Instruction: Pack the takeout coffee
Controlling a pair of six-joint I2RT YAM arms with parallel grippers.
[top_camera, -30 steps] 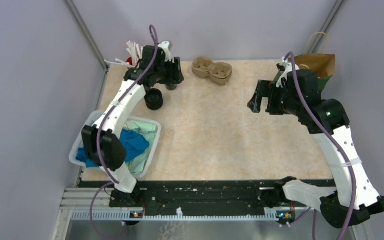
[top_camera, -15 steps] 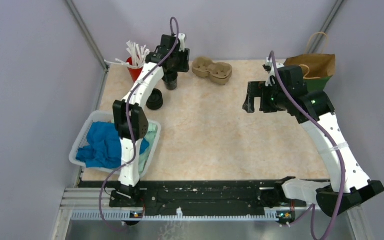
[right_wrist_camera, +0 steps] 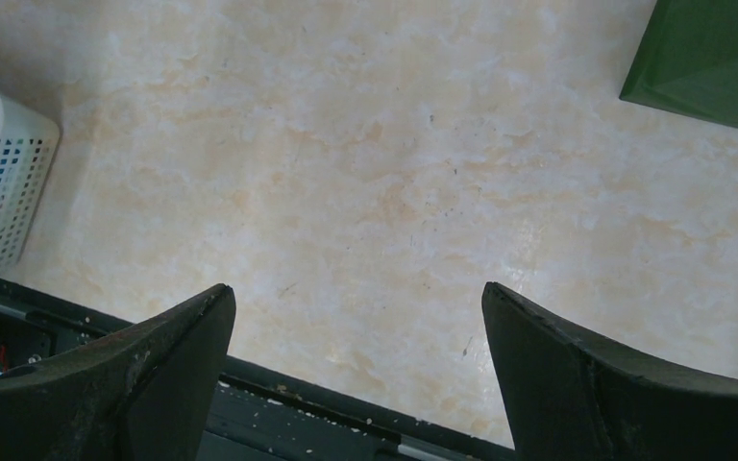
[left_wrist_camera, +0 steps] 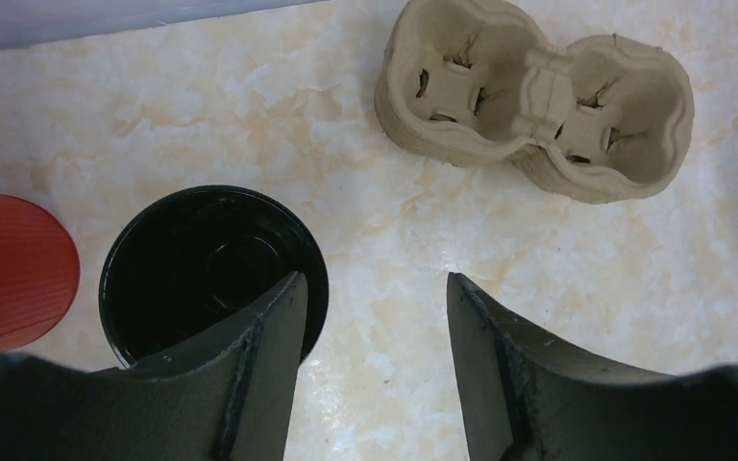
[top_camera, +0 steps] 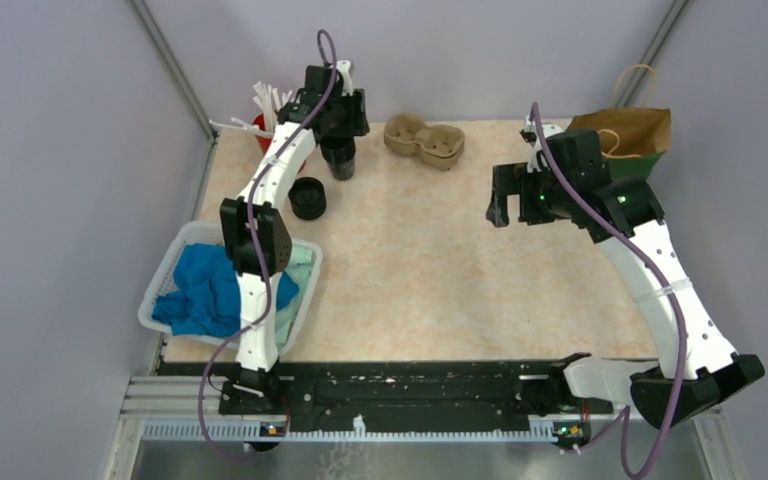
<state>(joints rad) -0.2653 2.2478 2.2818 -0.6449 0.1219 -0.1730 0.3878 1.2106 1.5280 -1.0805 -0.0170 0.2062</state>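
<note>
The takeout coffee point(left_wrist_camera: 202, 269), a black cup with a round black top, stands at the back left of the table point(top_camera: 410, 250), beside the red cup point(left_wrist_camera: 5, 274). My left gripper point(left_wrist_camera: 373, 288) hangs just above it, open. Its left finger point(left_wrist_camera: 259, 375) overlaps the cup's right rim, and only bare table shows between the jaws. In the top view the left gripper point(top_camera: 339, 143) points down at the cup point(top_camera: 341, 166). My right gripper point(top_camera: 507, 200) hovers open over the right half of the table, holding nothing point(right_wrist_camera: 356, 293).
A stack of black lids point(top_camera: 307, 198) stands nearer on the left. The brown pulp cup tray point(top_camera: 423, 140) lies at the back centre. A green paper bag point(top_camera: 635, 125) stands back right. A white basket point(top_camera: 305, 290) of blue cloth sits front left.
The left arm swung its elbow up and carried its gripper from beside the red cup to over the black cup. The right gripper drifted a little left, then held still.
</note>
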